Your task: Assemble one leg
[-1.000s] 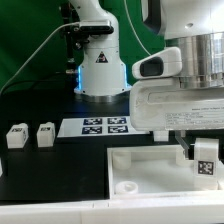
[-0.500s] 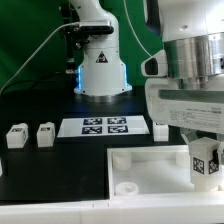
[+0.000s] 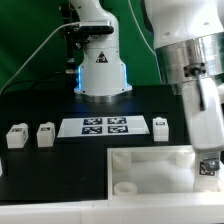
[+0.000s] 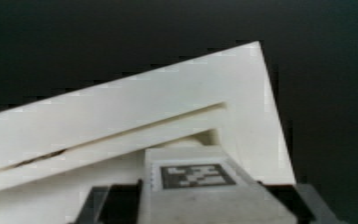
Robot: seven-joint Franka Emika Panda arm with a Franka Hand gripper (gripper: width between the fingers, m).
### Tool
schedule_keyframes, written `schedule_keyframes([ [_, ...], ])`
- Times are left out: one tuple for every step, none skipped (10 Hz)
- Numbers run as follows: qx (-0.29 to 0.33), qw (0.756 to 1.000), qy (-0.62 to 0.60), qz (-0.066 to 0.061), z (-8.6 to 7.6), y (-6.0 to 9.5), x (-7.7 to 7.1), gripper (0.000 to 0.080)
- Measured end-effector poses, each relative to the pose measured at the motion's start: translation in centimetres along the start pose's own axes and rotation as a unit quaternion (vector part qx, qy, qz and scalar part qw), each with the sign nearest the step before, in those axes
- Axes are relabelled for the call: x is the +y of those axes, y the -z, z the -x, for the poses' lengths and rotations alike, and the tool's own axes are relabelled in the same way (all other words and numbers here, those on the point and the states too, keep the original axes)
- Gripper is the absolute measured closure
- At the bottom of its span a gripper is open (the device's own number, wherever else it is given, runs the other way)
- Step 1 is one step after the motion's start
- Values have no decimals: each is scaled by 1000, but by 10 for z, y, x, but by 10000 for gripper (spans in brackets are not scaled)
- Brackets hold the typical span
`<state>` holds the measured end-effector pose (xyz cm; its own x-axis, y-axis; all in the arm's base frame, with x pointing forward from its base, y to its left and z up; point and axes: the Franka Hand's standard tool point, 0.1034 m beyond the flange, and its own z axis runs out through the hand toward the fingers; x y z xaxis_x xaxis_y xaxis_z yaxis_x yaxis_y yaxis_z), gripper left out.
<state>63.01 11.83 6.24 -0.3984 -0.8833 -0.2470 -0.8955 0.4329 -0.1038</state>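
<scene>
My gripper (image 3: 208, 160) is at the exterior view's lower right, shut on a leg (image 3: 208, 166), a small white post with a tag. It holds the leg at the near right corner of the white square plate (image 3: 150, 165). In the wrist view the leg (image 4: 194, 178) sits tag-up between my dark fingers (image 4: 115, 205), with my gripper (image 4: 194, 208) above a corner of the plate (image 4: 149, 110). Three more legs stand on the black table: two on the exterior view's left (image 3: 15, 135) (image 3: 45, 133) and one beside the marker board (image 3: 160, 126).
The marker board (image 3: 104, 126) lies behind the plate. The robot base (image 3: 100, 65) stands at the back, with a green backdrop behind it. The plate has a round hole (image 3: 127, 187) near its front left corner. The table's white front edge runs along the bottom.
The hand has turned at the exterior view's right. The held leg still sits at the plate's right corner. The third leg by the marker board has come into view.
</scene>
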Motion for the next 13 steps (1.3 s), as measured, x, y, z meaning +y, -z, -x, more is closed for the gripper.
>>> schedule_keyframes([
  [3, 1000, 7, 0, -2, 0, 0, 502],
  [3, 1000, 9, 0, -1, 0, 0, 502],
  [3, 1000, 22, 0, -1, 0, 0, 332],
  [3, 999, 45, 0, -1, 0, 0, 198],
  [3, 998, 69, 3, -2, -1, 2, 198],
  [4, 993, 114, 10, -2, -2, 6, 158],
  [2, 982, 189, 13, -1, 1, 10, 152],
  [-1, 968, 252, 21, 0, 4, 12, 152],
  [-2, 939, 342, 28, -1, 6, 14, 151],
  [0, 927, 373, 35, 1, 8, 17, 151],
  [-1, 929, 369, 34, 1, 7, 16, 151],
  [-1, 929, 369, 34, 0, 6, 17, 151],
  [0, 929, 369, 35, 0, 6, 17, 151],
])
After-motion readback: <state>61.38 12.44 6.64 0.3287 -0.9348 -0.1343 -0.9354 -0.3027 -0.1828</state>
